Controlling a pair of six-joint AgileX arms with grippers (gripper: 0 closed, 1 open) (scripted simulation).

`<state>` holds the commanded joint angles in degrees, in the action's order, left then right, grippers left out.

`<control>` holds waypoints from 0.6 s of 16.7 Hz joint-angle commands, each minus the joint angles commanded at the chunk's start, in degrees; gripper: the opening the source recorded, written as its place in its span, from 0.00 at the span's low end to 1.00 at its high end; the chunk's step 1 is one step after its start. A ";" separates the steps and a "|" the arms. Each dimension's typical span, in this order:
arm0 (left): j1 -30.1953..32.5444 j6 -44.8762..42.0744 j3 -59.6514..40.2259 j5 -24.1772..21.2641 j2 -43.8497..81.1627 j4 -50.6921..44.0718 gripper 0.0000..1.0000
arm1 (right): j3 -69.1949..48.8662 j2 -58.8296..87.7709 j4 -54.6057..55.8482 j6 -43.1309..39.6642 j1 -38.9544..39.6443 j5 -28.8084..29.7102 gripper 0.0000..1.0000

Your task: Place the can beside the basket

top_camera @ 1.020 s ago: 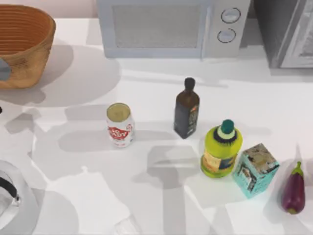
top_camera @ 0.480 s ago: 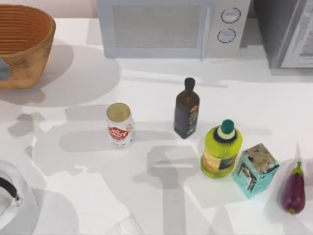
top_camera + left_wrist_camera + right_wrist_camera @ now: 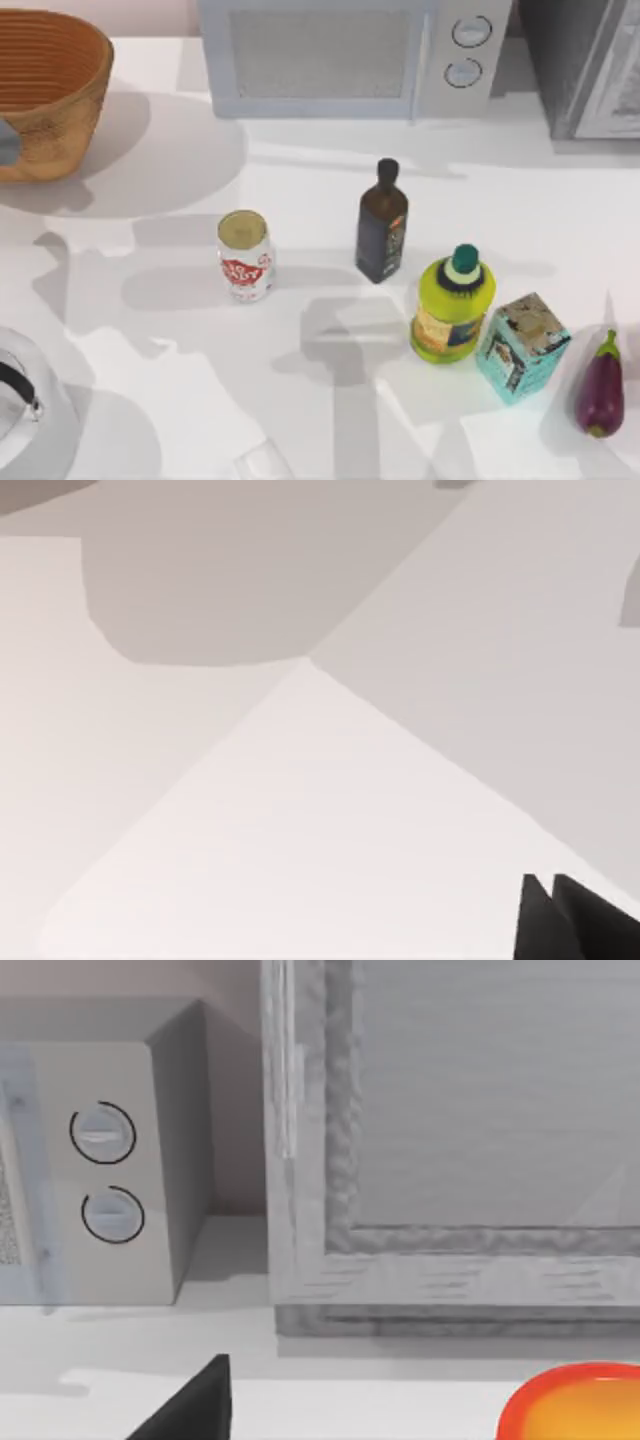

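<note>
Standing upright on the smooth white bench (image 3: 180, 330), the small white cylindrical can with the red label (image 3: 245, 256) sits left of centre, well apart from the big round ribbed wicker basket (image 3: 45, 95) at the far left. Just right of the can stands a dark brown glass bottle (image 3: 382, 222). Whether my hands are open or closed I cannot tell.
</note>
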<state>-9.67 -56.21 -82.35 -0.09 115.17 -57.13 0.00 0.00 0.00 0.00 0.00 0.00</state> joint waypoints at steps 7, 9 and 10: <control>0.00 0.00 0.00 0.00 0.00 0.00 0.00 | 0.00 0.00 0.00 0.00 0.00 0.00 1.00; 0.19 0.00 -0.05 0.01 -0.21 0.05 0.00 | 0.00 0.00 0.00 0.00 0.00 0.00 1.00; 0.54 0.56 -0.64 0.19 -0.84 0.42 0.00 | 0.00 0.00 0.00 0.00 0.00 0.00 1.00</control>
<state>-9.13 -55.65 -82.99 0.10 114.33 -56.70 0.00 0.00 0.00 0.00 0.00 0.00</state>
